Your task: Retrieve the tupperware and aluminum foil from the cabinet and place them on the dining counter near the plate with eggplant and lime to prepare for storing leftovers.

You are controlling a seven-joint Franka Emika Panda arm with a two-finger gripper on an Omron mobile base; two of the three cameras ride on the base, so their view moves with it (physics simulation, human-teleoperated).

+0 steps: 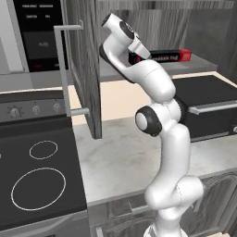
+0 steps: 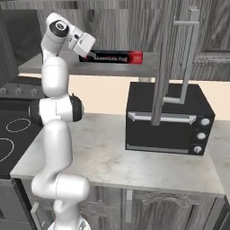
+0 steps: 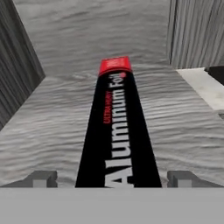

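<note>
The aluminum foil (image 3: 117,127), a long black box with a red end, lies on the shelf of the open cabinet (image 3: 188,127). It runs straight away from the hand. My gripper (image 3: 113,178) is open, and its two fingertips (image 3: 42,178) stand either side of the box's near end without touching it. From the left base the gripper (image 1: 140,54) reaches into the cabinet at the foil (image 1: 172,56). The right base view shows the gripper (image 2: 92,54) at the left end of the foil (image 2: 117,57). The tupperware, plate, eggplant, lime and dining counter are out of view.
The cabinet door (image 1: 85,65) hangs open with its silver bar handle (image 1: 62,69) sticking out. A black toaster oven (image 2: 168,119) sits on the marbled counter (image 2: 103,155) below the shelf. A stove (image 1: 37,180) lies to the left.
</note>
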